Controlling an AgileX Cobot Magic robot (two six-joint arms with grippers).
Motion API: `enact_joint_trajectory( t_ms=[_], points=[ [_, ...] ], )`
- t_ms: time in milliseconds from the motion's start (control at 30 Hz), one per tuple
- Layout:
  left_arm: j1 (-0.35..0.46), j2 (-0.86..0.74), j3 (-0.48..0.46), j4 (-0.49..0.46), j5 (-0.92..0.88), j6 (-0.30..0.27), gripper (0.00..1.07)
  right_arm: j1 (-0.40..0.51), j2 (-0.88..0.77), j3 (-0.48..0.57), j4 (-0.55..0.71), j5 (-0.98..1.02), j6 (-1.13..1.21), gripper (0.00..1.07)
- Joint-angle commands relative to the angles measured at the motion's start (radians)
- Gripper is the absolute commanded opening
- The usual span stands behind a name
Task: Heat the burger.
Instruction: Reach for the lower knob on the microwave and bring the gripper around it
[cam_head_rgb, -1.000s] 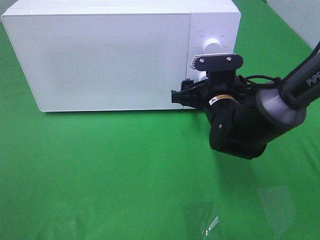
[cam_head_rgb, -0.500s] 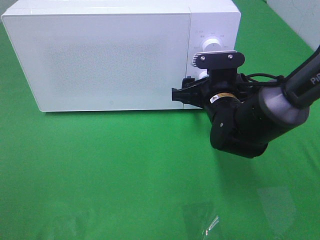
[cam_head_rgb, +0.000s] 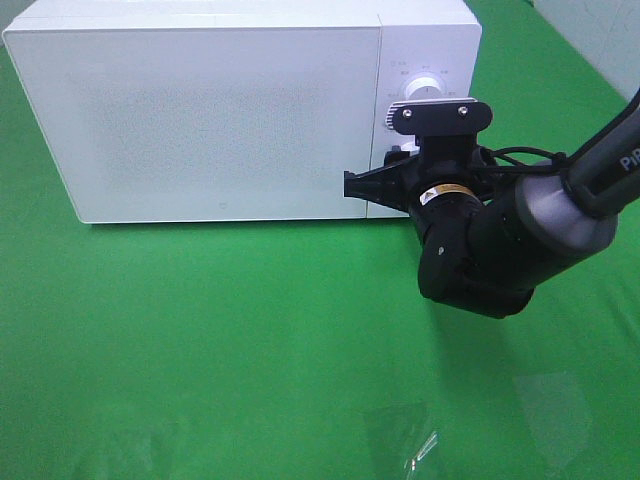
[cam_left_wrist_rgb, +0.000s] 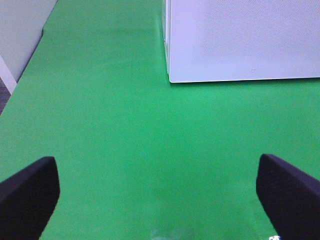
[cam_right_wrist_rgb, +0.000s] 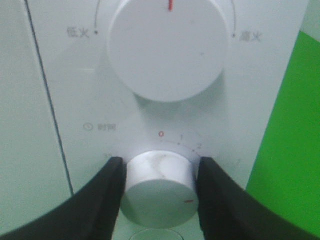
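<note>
Item: my right gripper (cam_right_wrist_rgb: 160, 172), jaws clamped either side of the timer knob (cam_right_wrist_rgb: 159, 192), whose axis points straight back between them. My left gripper (cam_left_wrist_rgb: 159, 187): jaws wide apart, empty, well away from the knob. Burger: unseen; microwave door (cam_head_rgb: 200, 120) closed.

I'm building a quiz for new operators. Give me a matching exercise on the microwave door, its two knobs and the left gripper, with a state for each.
1. door
2. upper knob
3. lower knob
4. left gripper

a. open, over green cloth
b. round, nothing gripping it
c. closed
d. gripped by right gripper

Pairs: 1-c, 2-b, 3-d, 4-a
</note>
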Motion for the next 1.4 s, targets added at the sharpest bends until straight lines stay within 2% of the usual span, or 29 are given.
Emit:
enact_joint_trajectory(
  t_ms=[33, 267, 367, 400, 433, 467, 500, 533, 567, 633, 667, 700, 733, 767, 800, 833, 867, 900, 967, 1400],
  points=[
    [0.0, -0.024, 0.003, -0.007, -0.004, -0.002, 1.0, -0.006, -0.012, -0.013, -0.04, 0.04, 0.021, 0.0],
    [0.0, -0.024, 0.003, -0.007, -0.004, -0.002, 1.0, -0.006, -0.012, -0.013, -0.069, 0.044, 0.116, 0.0],
    [0.0, -0.024, 0.003, -0.007, -0.004, -0.002, 1.0, -0.006, -0.012, -0.013, -0.069, 0.058, 0.256, 0.0],
    [0.0, -0.024, 0.003, -0.007, -0.004, -0.002, 1.0, -0.006, -0.012, -0.013, -0.076, 0.069, 0.41, 0.0],
    [0.0, -0.024, 0.003, -0.007, -0.004, -0.002, 1.0, -0.006, -0.012, -0.013, -0.076, 0.069, 0.41, 0.0],
    [0.0, -0.024, 0.003, -0.007, -0.004, -0.002, 1.0, -0.006, -0.012, -0.013, -0.099, 0.078, 0.593, 0.0],
    [0.0, -0.024, 0.003, -0.007, -0.004, -0.002, 1.0, -0.006, -0.012, -0.013, -0.099, 0.078, 0.593, 0.0],
    [0.0, -0.024, 0.003, -0.007, -0.004, -0.002, 1.0, -0.006, -0.012, -0.013, -0.135, 0.078, 0.767, 0.0],
    [0.0, -0.024, 0.003, -0.007, -0.004, -0.002, 1.0, -0.006, -0.012, -0.013, -0.135, 0.078, 0.767, 0.0],
    [0.0, -0.024, 0.003, -0.007, -0.004, -0.002, 1.0, -0.006, -0.012, -0.013, -0.205, 0.077, 1.037, 0.0],
    [0.0, -0.024, 0.003, -0.007, -0.004, -0.002, 1.0, -0.006, -0.012, -0.013, -0.205, 0.077, 1.037, 0.0],
    [0.0, -0.024, 0.003, -0.007, -0.004, -0.002, 1.0, -0.006, -0.012, -0.013, -0.24, 0.077, 1.21, 0.0],
    [0.0, -0.024, 0.003, -0.007, -0.004, -0.002, 1.0, -0.006, -0.012, -0.013, -0.24, 0.077, 1.21, 0.0],
    [0.0, -0.024, 0.003, -0.007, -0.004, -0.002, 1.0, -0.006, -0.012, -0.013, -0.257, 0.077, 1.358, 0.0],
    [0.0, -0.024, 0.003, -0.007, -0.004, -0.002, 1.0, -0.006, -0.012, -0.013, -0.257, 0.077, 1.358, 0.0],
    [0.0, -0.024, 0.003, -0.007, -0.004, -0.002, 1.0, -0.006, -0.012, -0.013, -0.271, 0.076, 1.484, 0.0],
    [0.0, -0.024, 0.003, -0.007, -0.004, -0.002, 1.0, -0.006, -0.012, -0.013, -0.271, 0.076, 1.484, 0.0],
    [0.0, -0.024, 0.003, -0.007, -0.004, -0.002, 1.0, -0.006, -0.012, -0.013, -0.291, 0.076, 1.63, 0.0],
    [0.0, -0.024, 0.003, -0.007, -0.004, -0.002, 1.0, -0.006, -0.012, -0.013, -0.307, 0.071, 1.722, 0.0],
    [0.0, -0.024, 0.003, -0.007, -0.004, -0.002, 1.0, -0.009, -0.012, -0.013, -0.327, 0.067, 1.741, 0.0]
  ],
)
